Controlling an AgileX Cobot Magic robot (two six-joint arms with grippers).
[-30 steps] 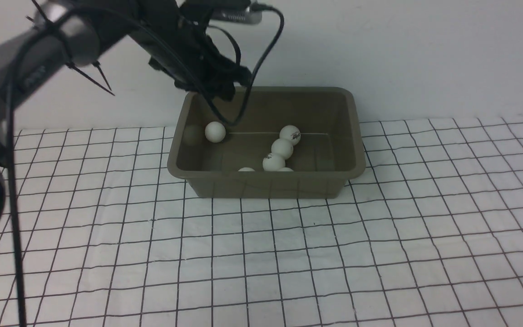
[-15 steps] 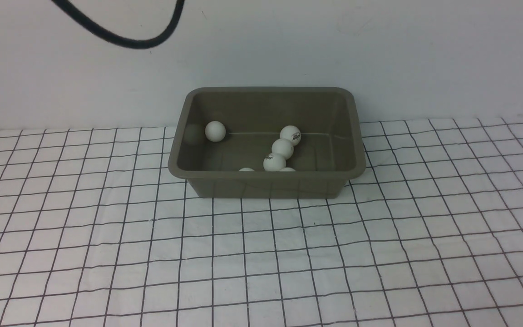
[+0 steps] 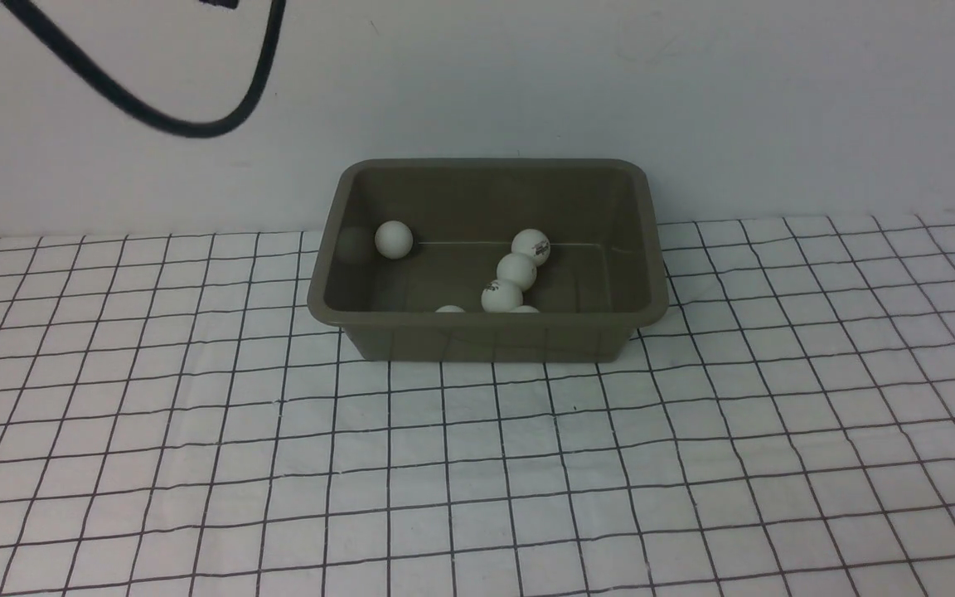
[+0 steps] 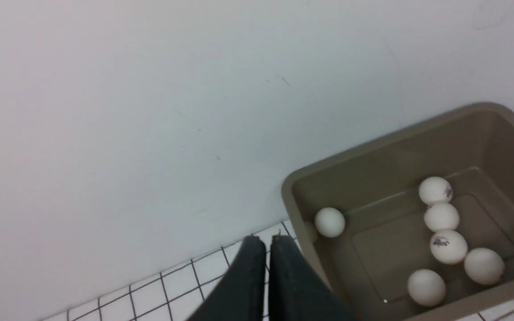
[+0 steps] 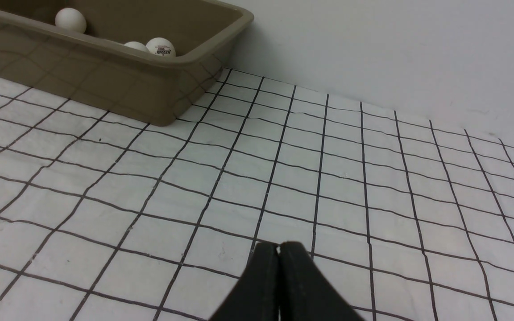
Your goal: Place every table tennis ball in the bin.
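Left wrist view shows six table tennis balls [image 4: 448,246] in bin [image 4: 299,232]; front view hides some. Bin glossy, rounded. Left gripper [image 4: 267,243], right gripper [image 5: 279,248] closed, empty.

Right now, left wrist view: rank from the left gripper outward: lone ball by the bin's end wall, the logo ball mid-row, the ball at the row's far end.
From the shut left gripper:
1. Lone ball, against the bin's nearer end wall.
2. Logo ball mid-row, centre of the floor.
3. Far-end ball, by the long wall.
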